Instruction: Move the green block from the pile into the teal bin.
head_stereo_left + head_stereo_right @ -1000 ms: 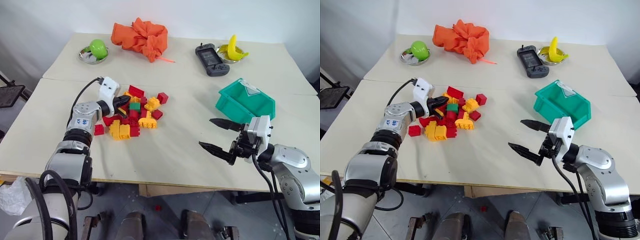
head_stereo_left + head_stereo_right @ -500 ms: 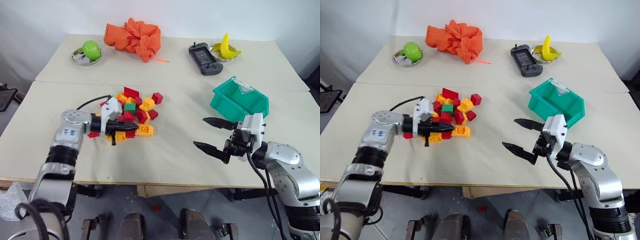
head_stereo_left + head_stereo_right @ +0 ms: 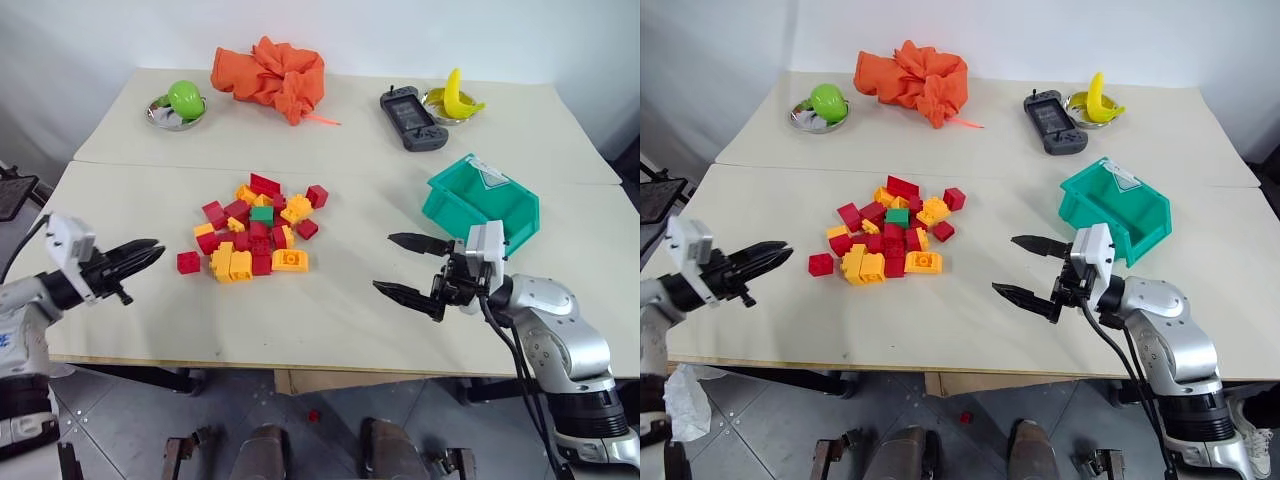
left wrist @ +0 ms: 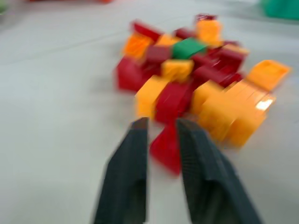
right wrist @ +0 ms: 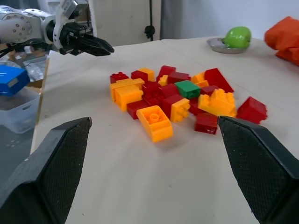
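Left eye view gives us the left end effector (image 3: 150, 252) hanging near the counter (image 3: 330, 310) edge, well apart from the pile (image 3: 252, 227), its two black fingers a narrow gap apart with nothing between them. We see the same in the left wrist view, where the fingers (image 4: 126, 182) point toward the bricks and one red brick (image 4: 167, 145) lies loose just ahead of the tips.

Our right end effector (image 3: 405, 268) hovers low over the counter with its fingers spread wide and empty, pointing toward the pile. The green block (image 3: 262, 213) sits in the pile among the red and yellow bricks, between the two end effectors and nearer the far side of the heap; neither end effector touches it. The right wrist view shows it (image 5: 188, 88) resting on top of red bricks.

The teal bin (image 3: 482, 200) stands just beyond the right end effector, toward that arm's outer side, well apart from the pile.
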Robot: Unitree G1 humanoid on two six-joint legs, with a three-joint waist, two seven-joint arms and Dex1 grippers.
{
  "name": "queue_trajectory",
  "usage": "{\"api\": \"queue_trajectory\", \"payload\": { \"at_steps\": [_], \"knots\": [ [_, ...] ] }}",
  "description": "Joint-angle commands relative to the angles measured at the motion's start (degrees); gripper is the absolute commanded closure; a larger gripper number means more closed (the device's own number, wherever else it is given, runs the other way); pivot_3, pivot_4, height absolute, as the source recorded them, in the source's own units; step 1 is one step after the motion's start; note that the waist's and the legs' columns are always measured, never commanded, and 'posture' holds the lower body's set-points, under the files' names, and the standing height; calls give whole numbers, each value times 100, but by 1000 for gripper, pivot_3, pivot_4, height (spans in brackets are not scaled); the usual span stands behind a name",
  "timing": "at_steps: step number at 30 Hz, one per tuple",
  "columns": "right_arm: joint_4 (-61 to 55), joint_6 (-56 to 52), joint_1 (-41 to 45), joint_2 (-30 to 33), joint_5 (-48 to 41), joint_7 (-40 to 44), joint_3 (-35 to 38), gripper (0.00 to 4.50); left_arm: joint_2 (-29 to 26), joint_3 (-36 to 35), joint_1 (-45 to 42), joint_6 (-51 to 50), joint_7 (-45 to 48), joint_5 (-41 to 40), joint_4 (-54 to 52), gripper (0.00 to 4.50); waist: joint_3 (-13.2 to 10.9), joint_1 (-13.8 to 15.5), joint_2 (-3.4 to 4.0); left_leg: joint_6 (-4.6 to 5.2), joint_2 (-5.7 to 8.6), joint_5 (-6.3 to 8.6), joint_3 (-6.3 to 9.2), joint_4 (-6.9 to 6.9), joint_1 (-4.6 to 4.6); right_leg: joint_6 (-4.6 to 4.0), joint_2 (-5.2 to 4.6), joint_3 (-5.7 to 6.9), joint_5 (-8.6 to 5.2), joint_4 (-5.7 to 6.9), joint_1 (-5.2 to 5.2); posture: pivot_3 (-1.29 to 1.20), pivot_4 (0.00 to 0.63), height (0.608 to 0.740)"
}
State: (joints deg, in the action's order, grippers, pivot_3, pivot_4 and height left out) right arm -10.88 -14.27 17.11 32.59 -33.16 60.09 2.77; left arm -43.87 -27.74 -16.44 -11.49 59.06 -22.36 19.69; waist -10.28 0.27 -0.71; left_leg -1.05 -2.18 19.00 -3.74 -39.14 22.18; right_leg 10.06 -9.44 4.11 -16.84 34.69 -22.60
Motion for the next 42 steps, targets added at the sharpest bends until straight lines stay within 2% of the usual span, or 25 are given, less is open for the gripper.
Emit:
{"api": "queue_trajectory", "payload": {
  "at_steps": [1,4,10,13,17,23,29,32,36,42],
  "knots": [
    [53,139,119,-2,-21,72,116,0,50,392,-99,-423,-170,-174,-931,2237,1,40,-2,0,0,0,0,0,0,0,0,0,0,0,1,0,150,740],
    [212,205,271,-59,62,-73,176,0,160,1103,-727,-565,-359,163,-940,1317,1,97,-2,0,1,0,0,-2,-1,0,-1,0,0,2,2,0,150,740],
    [178,269,330,-132,140,-134,101,0,577,2226,-2469,-94,-722,1109,618,1317,2,76,-3,-2,3,-2,-4,-3,-1,-1,0,3,0,3,0,0,150,740],
    [-10,212,154,-49,92,-117,162,0,788,2800,-3445,457,-613,1666,1970,1317,2,32,-3,-3,2,0,-14,5,-1,-1,0,21,0,-4,-5,0,150,740],
    [-238,129,-57,25,28,-216,302,0,1064,3210,-4339,1049,-463,2129,3312,1317,1,-27,-4,-2,2,1,-17,6,2,0,-1,27,0,-7,-6,0,150,740],
    [-637,47,-450,27,-25,-470,465,0,1427,3586,-5135,1453,-400,2656,4616,1317,0,-34,-6,-2,2,1,-16,7,1,0,-1,28,0,-7,-6,0,150,740],
    [-871,-7,-635,63,-98,-643,554,0,1471,3910,-5496,1323,-201,3167,5188,1317,-1,-35,-7,-2,2,1,-16,5,0,0,-2,27,0,-4,-6,0,150,740],
    [-906,-23,-662,83,-125,-683,618,0,1407,4102,-5660,1186,-183,3461,5371,1887,0,-38,-7,-2,2,1,-16,4,0,0,-2,27,0,-5,-5,0,150,740],
    [-962,-54,-682,68,-151,-739,641,0,1347,4159,-5737,1166,39,3605,5490,3039,0,-54,-7,-2,2,1,-16,5,-2,0,-2,26,0,-3,-5,0,150,740],
    [-1008,-30,-729,63,-161,-787,654,0,1347,4000,-5803,1212,244,3501,5523,3092,0,-48,-6,-2,1,1,-16,4,-3,0,-2,26,0,-1,-5,0,150,740]
  ]
}}
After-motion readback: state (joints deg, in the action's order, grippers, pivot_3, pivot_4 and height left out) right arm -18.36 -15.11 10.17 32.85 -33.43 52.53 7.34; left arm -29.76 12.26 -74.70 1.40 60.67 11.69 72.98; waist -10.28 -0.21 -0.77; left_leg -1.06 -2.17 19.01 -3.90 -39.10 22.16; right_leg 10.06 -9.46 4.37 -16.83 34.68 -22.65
